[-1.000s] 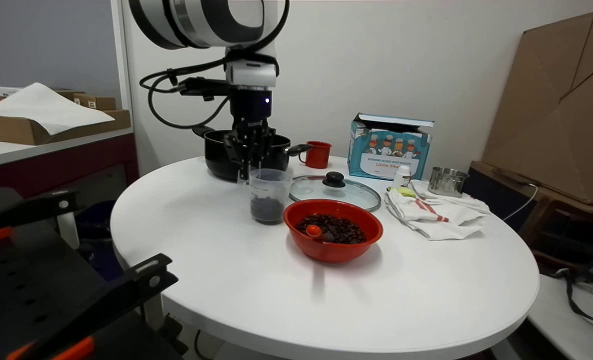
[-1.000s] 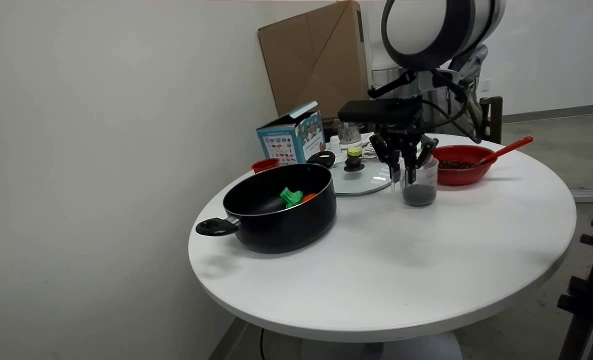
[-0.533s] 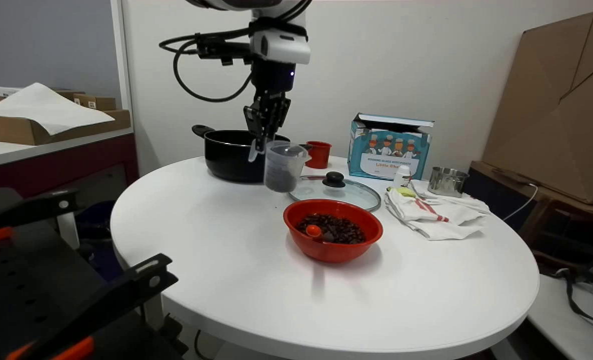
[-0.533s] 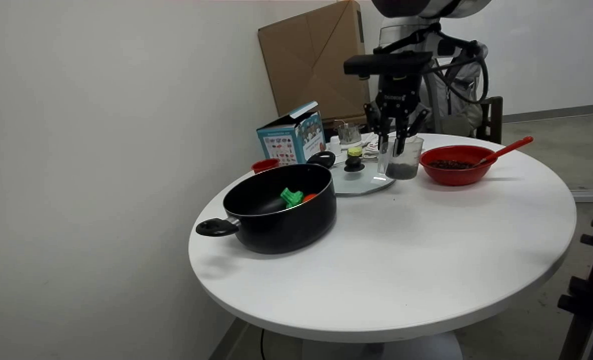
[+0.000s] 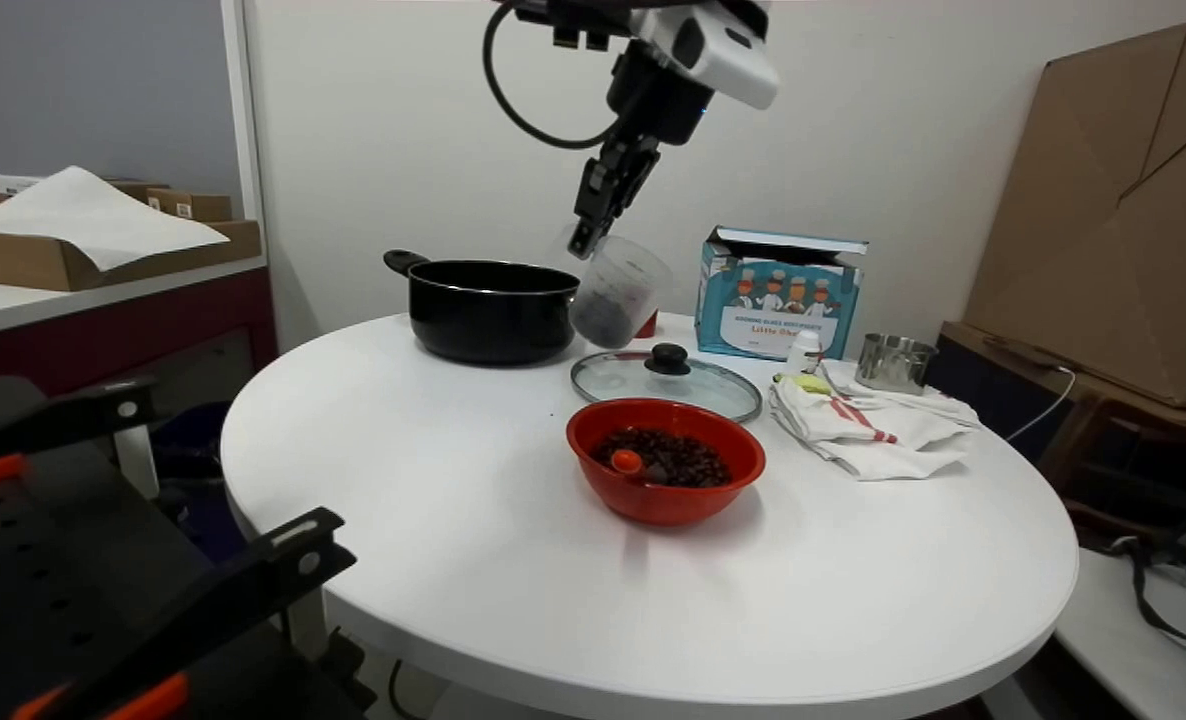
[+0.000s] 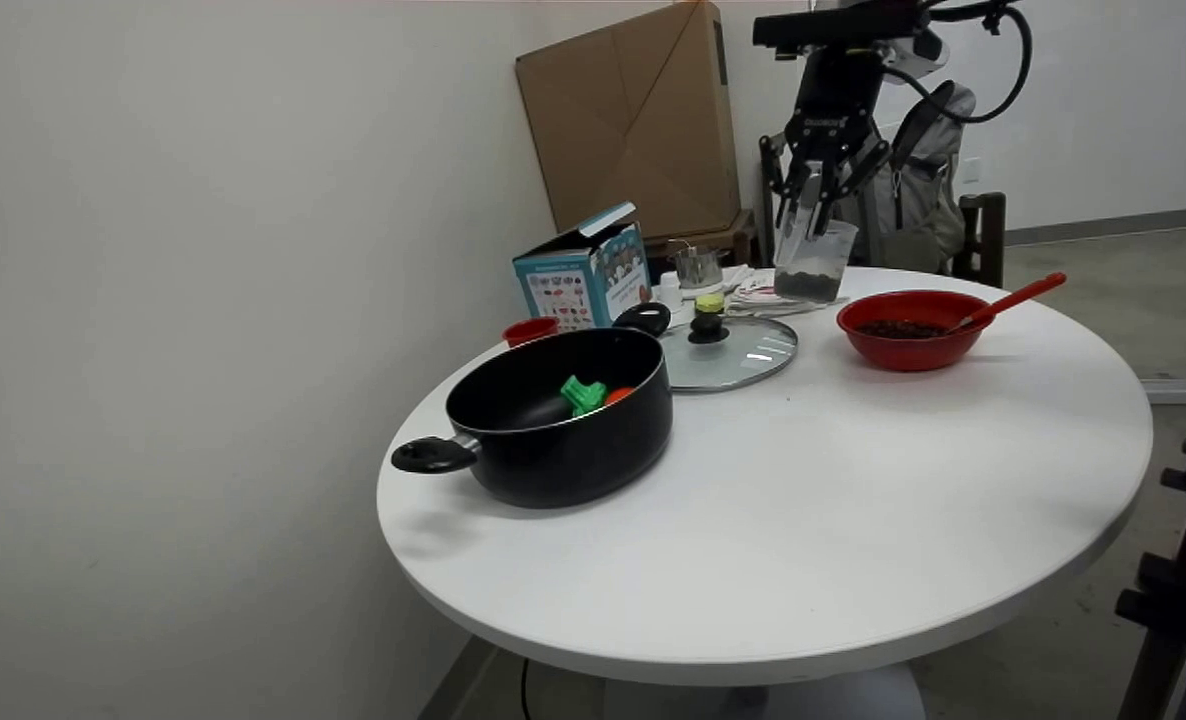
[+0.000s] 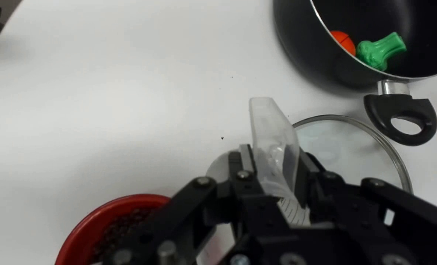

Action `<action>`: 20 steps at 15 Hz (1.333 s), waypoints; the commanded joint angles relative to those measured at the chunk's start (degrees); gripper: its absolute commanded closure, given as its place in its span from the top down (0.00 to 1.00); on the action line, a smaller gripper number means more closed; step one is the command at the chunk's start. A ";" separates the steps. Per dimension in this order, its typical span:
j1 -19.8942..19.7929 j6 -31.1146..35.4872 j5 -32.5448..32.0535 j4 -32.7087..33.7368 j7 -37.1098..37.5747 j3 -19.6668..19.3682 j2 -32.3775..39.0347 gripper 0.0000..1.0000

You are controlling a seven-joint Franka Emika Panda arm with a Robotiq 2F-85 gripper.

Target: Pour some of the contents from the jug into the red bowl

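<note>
one clear jug (image 5: 621, 290) hangs in the air above the white table (image 5: 403, 560), tilted, its mouth leaning to the right in an exterior view; the gripper (image 7: 273, 158) has its two fingers clamped on the jug's handle (image 7: 270, 136) — a finger on each side, as the wrist view shows; the dark contents (image 5: 603, 322) lie low in the jug, and i can make them out through its wall; the red bowl (image 5: 653, 503) stands on the table, apart from the jug, with dark bean-like bits (image 5: 683, 460) inside and a red-handled utensil (image 6: 1018, 295) sticking out over its rim; near the bowl the glass lid (image 5: 708, 395) lies flat, black knob (image 5: 669, 358) up; the black pot (image 6: 583, 460) is just beside the lid — a green toy vegetable (image 6: 583, 395) and a red-orange piece (image 7: 345, 44) sit in it; by the pot stands a red cup (image 6: 530, 330); toward the wall there's a blue box (image 5: 783, 300) with its top open, then a small white bottle (image 5: 805, 350), a metal cup (image 5: 895, 362) and a white cloth (image 5: 873, 430) with red stripes, rumpled on the table.
</note>
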 commanded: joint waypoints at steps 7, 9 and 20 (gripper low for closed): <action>2.74 -28.88 5.32 14.57 -6.74 -15.37 10.29 0.08; 2.82 -31.90 6.17 15.95 -6.74 -16.36 12.36 0.08; 0.43 -49.98 11.00 23.53 -5.79 -20.60 21.86 0.08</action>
